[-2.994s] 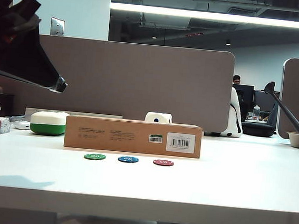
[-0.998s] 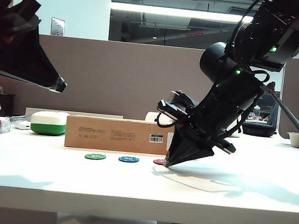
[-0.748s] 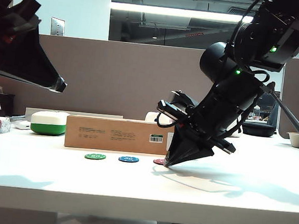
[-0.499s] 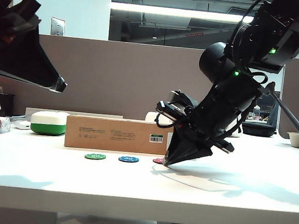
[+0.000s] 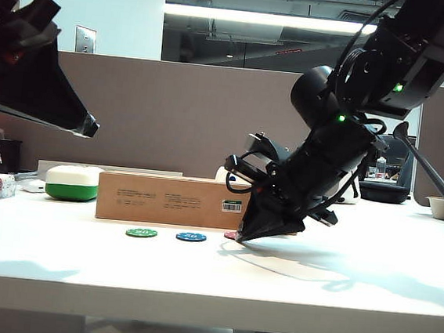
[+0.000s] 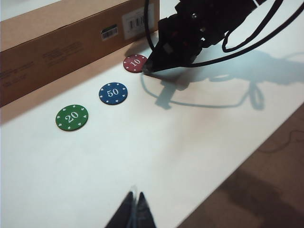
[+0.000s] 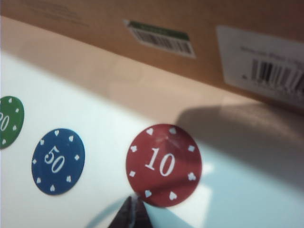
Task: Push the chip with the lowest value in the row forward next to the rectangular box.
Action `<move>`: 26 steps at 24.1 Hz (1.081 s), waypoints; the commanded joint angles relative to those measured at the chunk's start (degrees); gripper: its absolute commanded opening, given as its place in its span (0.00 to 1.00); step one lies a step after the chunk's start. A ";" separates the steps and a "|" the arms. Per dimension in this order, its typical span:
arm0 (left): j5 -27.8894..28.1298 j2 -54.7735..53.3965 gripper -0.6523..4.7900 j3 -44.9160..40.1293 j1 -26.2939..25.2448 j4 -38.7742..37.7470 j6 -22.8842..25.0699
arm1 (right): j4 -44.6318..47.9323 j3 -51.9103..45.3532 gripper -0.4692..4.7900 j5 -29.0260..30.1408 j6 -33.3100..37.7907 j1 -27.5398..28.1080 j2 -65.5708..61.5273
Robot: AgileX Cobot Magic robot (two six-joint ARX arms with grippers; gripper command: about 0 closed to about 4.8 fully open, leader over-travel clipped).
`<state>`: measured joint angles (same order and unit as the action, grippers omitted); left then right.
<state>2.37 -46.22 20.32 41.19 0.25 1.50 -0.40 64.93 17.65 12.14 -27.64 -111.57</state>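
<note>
An office cubicle with grey partition panels backs a smooth white surface (image 5: 368, 283). Along it lies the long, low brown cardboard box (image 5: 171, 200) with matte sides and white barcode labels. In front sit three flat round chips: a green one marked 20 (image 6: 71, 117), a blue one marked 50 (image 6: 113, 93), and the small red chip marked 10 (image 7: 164, 165), just ahead of the box's face with a narrow bare strip between. The right gripper (image 5: 238, 237) angles down, its fingers pinched together at the red chip's near edge, seemingly touching it. The left gripper (image 6: 134, 212) hangs clenched and empty above open surface, well apart.
</note>
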 commanded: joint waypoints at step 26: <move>-0.02 0.09 0.11 0.22 0.02 0.68 0.00 | 3.21 0.00 0.08 -7.74 -0.13 -0.09 -2.25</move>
<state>2.39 -46.19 20.32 41.19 0.23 1.50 4.91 65.36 10.98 12.12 -27.81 -113.12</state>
